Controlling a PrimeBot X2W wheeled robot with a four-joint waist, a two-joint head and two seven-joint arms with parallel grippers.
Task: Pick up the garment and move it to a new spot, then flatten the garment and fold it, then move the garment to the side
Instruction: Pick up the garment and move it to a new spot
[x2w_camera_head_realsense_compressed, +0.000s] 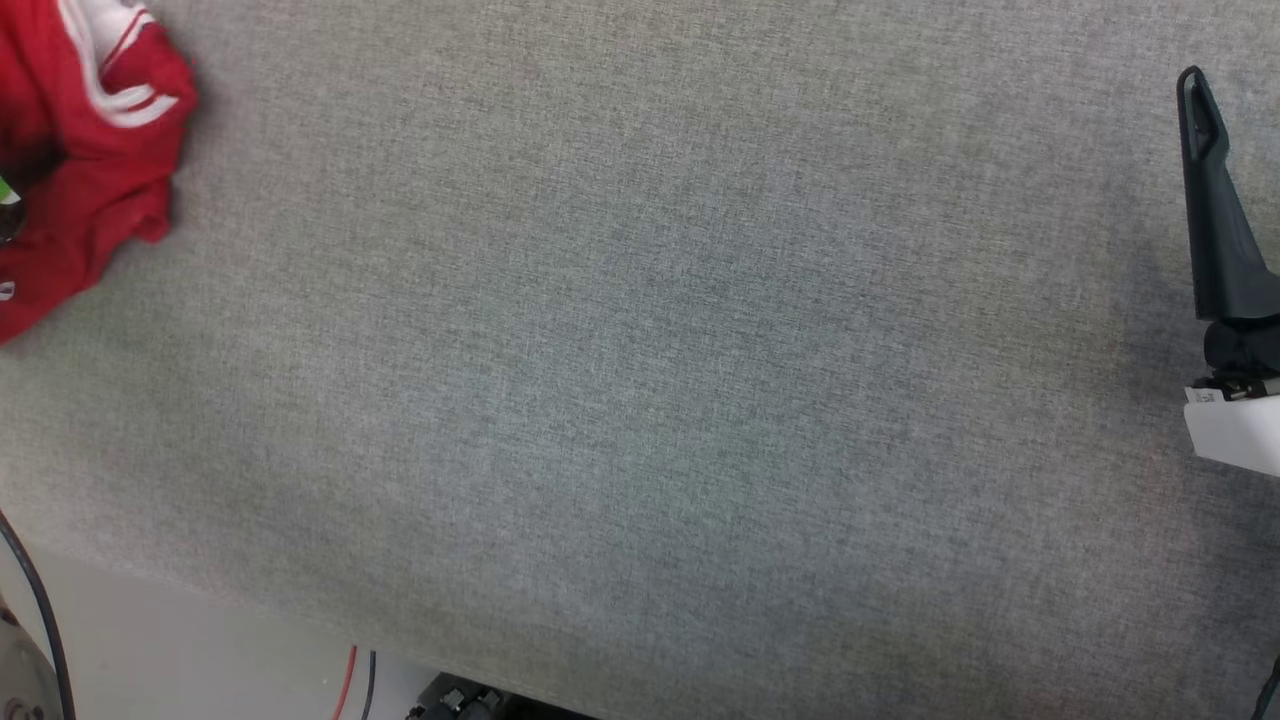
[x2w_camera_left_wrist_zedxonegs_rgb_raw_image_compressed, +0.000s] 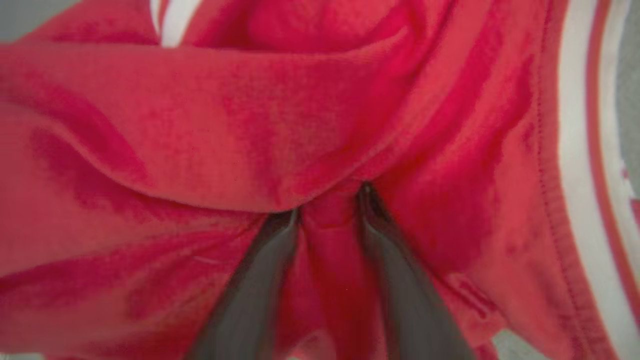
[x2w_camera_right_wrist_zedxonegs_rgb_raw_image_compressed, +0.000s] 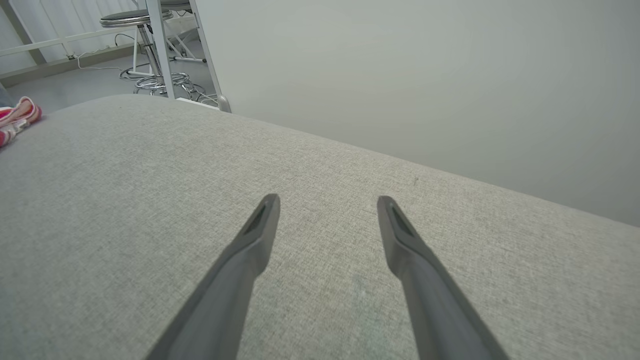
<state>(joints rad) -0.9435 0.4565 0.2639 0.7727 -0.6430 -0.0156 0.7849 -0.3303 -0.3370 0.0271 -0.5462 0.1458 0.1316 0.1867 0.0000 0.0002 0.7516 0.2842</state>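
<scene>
Two jaws to report, and I can vouch for one only. My right gripper (x2w_camera_right_wrist_zedxonegs_rgb_raw_image_compressed: 327, 205) hangs low over the table (x2w_camera_head_realsense_compressed: 640, 350) at its right side, its fingers spread wide with nothing between them. My left gripper (x2w_camera_left_wrist_zedxonegs_rgb_raw_image_compressed: 330, 205) is nosed into the shirt (x2w_camera_head_realsense_compressed: 90, 170). Its dark tapered fingers (x2w_camera_left_wrist_zedxonegs_rgb_raw_image_compressed: 250, 300) stand fairly narrow, with a ridge of red cloth bunched between them and the tips tucked under a thick fold. Whether they truly grip that ridge I cannot tell. The shirt lies crumpled at the far left of the table, cut off by the edge of my head view. From there the heap seems to run roughly up and down that edge, but bunched like this it shows no clear long axis, and I cannot tell which way the collar points. The cloth is soft red knit, thrown into deep rounded folds. A stitched hem and white stripes of trim run along the right of my left wrist view. The table cover is a grey, coarse-woven, slightly mottled fabric, flat and smooth, with a rounded near edge.
</scene>
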